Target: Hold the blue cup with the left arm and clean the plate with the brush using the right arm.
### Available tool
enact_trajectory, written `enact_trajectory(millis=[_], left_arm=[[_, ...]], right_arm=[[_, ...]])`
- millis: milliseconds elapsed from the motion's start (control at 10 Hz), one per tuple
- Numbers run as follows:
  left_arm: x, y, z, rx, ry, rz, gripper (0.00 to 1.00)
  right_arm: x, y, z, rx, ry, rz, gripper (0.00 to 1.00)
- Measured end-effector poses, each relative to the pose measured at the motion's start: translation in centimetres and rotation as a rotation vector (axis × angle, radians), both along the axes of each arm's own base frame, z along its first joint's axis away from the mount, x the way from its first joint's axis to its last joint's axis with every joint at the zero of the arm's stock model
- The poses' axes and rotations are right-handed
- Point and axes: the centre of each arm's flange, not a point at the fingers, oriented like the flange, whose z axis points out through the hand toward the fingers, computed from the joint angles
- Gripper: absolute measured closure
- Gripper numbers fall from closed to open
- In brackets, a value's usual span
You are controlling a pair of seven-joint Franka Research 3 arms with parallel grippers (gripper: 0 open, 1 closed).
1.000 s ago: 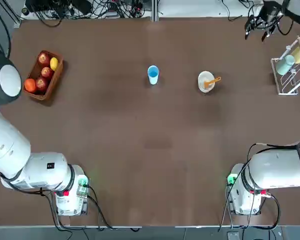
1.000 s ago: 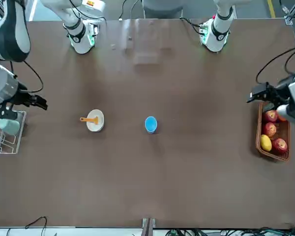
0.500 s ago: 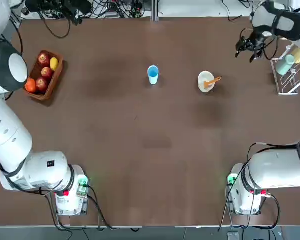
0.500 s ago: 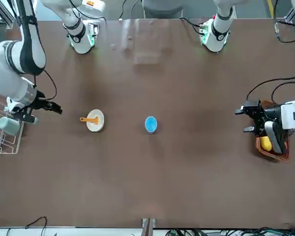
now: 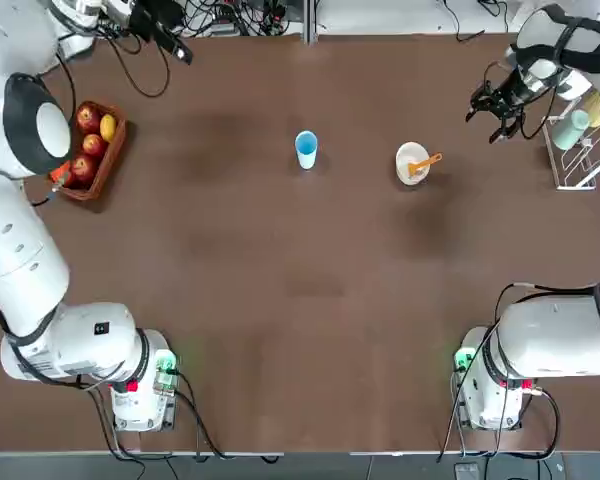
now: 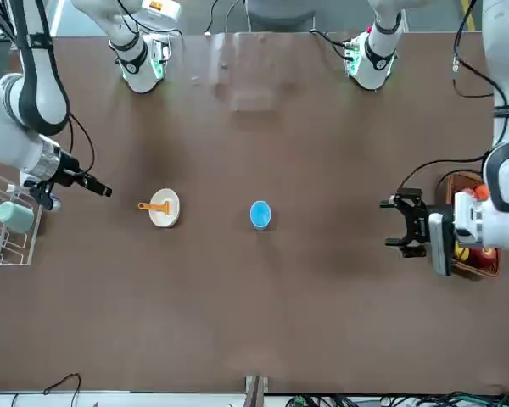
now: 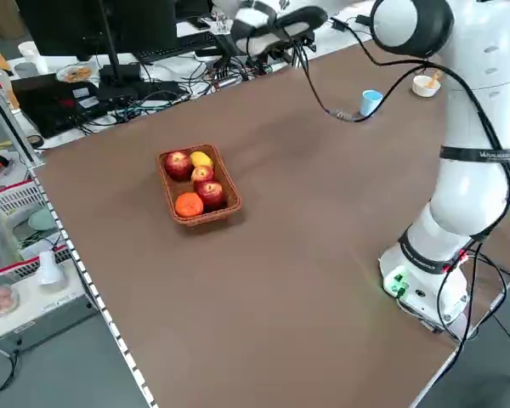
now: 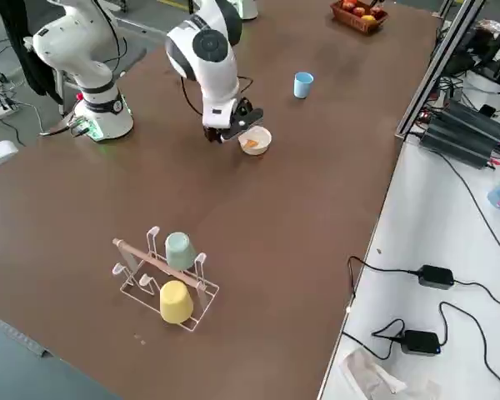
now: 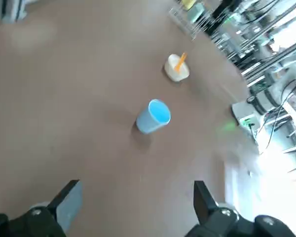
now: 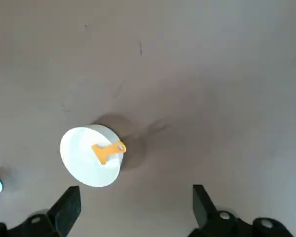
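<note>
While both end effectors hang released, the brush (image 5: pixel 423 162) rests in the plate (image 5: pixel 409 154).

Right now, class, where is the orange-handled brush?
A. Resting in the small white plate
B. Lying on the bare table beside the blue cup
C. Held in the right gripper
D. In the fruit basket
A: the brush rests in the plate, its orange handle sticking out over the rim, with neither gripper touching it.
</note>
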Motion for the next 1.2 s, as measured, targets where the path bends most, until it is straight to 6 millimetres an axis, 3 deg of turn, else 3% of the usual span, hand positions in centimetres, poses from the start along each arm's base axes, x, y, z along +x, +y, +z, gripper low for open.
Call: enact_trajectory(millis=[200, 400, 800, 1000, 1200], left_arm=[[0.2, -2.3, -8.4, -0.148, -0.155, -0.041, 0.00], [-0.8, -3.9, -13.4, -0.247, -0.256, -0.073, 0.00], [-4.9, -7.1, -18.3, -0.416, -0.402, -0.080, 0.00], [-7.4, -10.7, -20.1, -0.483, -0.438, -0.075, 0.00], [-8.7, -15.0, -21.3, -0.533, -0.460, -0.039, 0.00]], right_arm=[[-1.1, 0.1, -3.6, 0.050, 0.053, -0.039, 0.00], [-0.8, 0.5, -5.4, 0.138, 0.032, -0.071, 0.02], [-0.5, 0.8, -6.2, 0.241, -0.123, 0.070, 0.03], [-0.3, 0.8, -8.2, 0.233, -0.180, 0.141, 0.05], [-0.3, 1.2, -11.1, 0.268, -0.261, 0.201, 0.05]])
